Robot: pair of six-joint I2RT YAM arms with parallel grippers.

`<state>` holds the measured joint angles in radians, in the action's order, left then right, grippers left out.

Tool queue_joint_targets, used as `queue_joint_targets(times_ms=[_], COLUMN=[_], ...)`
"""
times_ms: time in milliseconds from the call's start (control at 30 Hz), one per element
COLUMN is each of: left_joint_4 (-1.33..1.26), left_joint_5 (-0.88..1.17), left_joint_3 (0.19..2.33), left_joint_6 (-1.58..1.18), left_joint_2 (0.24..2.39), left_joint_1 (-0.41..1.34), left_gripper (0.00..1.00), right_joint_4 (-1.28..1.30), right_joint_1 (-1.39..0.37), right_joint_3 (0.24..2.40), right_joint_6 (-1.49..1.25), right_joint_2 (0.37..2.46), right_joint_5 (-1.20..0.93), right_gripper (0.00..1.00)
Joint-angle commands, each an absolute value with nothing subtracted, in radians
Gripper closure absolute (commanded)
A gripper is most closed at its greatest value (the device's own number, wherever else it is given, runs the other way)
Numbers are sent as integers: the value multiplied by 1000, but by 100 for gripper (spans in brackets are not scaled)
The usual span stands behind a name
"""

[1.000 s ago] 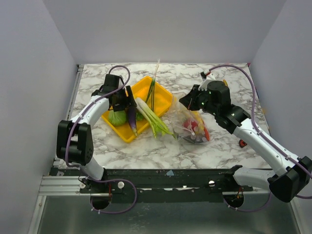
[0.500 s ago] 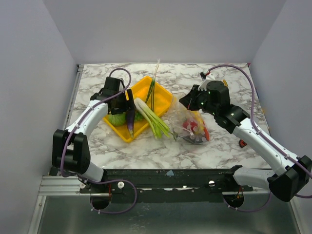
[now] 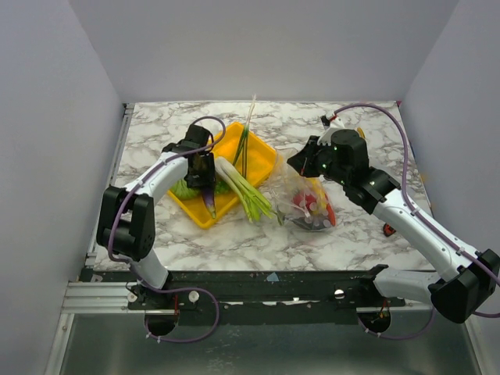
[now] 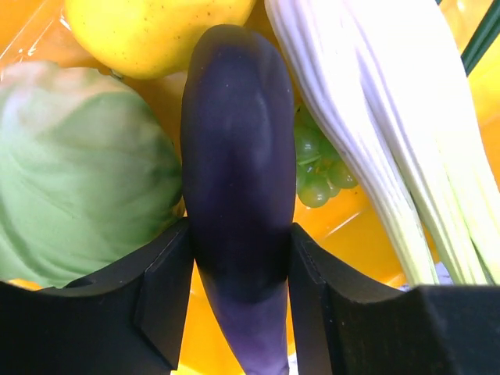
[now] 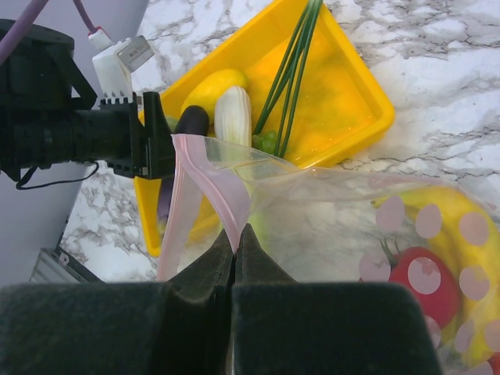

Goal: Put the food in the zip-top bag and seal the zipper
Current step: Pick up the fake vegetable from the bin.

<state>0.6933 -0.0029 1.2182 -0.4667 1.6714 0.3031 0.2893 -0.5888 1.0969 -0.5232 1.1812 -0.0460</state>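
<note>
My left gripper [image 3: 205, 173] is shut on a dark purple eggplant [image 4: 234, 180] and holds it in the yellow tray [image 3: 262, 160], its tip toward the tray's near edge [image 3: 209, 197]. Beside it lie a green cabbage [image 4: 70, 164], a yellow fruit [image 4: 148, 31], green grapes [image 4: 316, 168] and green-white leeks [image 4: 367, 117]. My right gripper [image 5: 235, 238] is shut on the pink zipper strip [image 5: 207, 180] and holds up the mouth of the clear zip-top bag [image 3: 306, 195]. A banana [image 5: 469, 234] and a red fruit [image 5: 418, 281] lie inside the bag.
The leeks [image 3: 244, 189] stick out over the tray's right edge toward the bag. A small red item [image 3: 388, 229] lies on the marble table right of the bag. Grey walls close in the left, right and back.
My left wrist has shifted a little to the right over the tray with the eggplant in its jaws. The right arm and the bag have not moved.
</note>
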Motion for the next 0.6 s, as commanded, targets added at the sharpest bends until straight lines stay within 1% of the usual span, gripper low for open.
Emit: queue_joint_targets(times_ms=[0,67,200,267,367,467,567], left_joint_4=[690,654,500,341,-27,-337,-503], left_joint_5=[15,100,279,388,500,442,286], left_joint_3=[1236,1214,1138,1073,924,807,742], left_joint_6=[-447,-458,-532,-604,-813,-979,-1000], left_joint_2=[1551,1467,1272,1182,1062,994,954], left_joint_1=[302,302,302,302,311,363,466], left_gripper=[89,96,99,100,100,100,100], right_joint_4=[303,298,290,291,281,269,265], right_joint_1=[-587,-585,-586,-586,-586,-586,-586], right_joint_3=[1131,1133,1140,1145,1146,1145,1144], right_joint_6=[-522,-518,-525,-542,-571,-601,-620], right_joint_2=[1158,1158,1150,1146,1142,1141,1142], right_joint_5=[-29,-39,-47,-41,-37,-43,-48], right_gripper=[99,99,99,99,99,99,99])
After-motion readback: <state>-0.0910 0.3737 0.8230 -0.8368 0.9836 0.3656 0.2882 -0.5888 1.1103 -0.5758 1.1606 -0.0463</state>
